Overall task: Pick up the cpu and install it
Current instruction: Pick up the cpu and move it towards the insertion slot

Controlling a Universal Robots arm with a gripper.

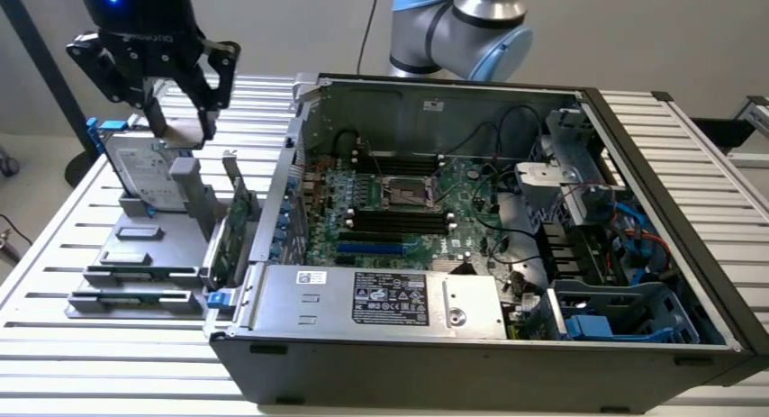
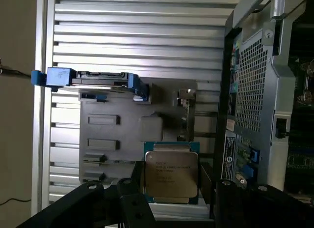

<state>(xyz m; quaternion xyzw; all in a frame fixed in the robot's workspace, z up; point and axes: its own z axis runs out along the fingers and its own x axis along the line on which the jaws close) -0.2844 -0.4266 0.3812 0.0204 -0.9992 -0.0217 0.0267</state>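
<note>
— Where was the cpu (image 2: 171,174), the small flat square chip with the shiny silver metal top and thin pale rim, to be found?
— It was found outside the open grey sheet-metal computer case (image 1: 481,376), off a perforated outer wall of the case, at the exterior view's left of it. It was held in the air by the black gripper (image 1: 180,115).
— How were the black fingers (image 2: 128,188) set?
— They were spread fairly wide and closed against two opposite edges of the cpu. The chip was carried flat between them, with its printed top turned to the wrist camera.
— What else was seen on that side of the case?
— A flat grey holder plate (image 1: 162,241) was laid on the slatted aluminium table (image 1: 108,363), just beside the case. A large silver hard drive in a blue bracket (image 1: 139,169) was stood upright on the plate. A long green circuit card (image 1: 240,221) was stood on edge at the side nearest the case wall.
— And inside the case?
— A green motherboard (image 1: 463,210) with a silver-framed square socket (image 1: 402,194) was seen on the case floor, well apart from the cpu.
</note>
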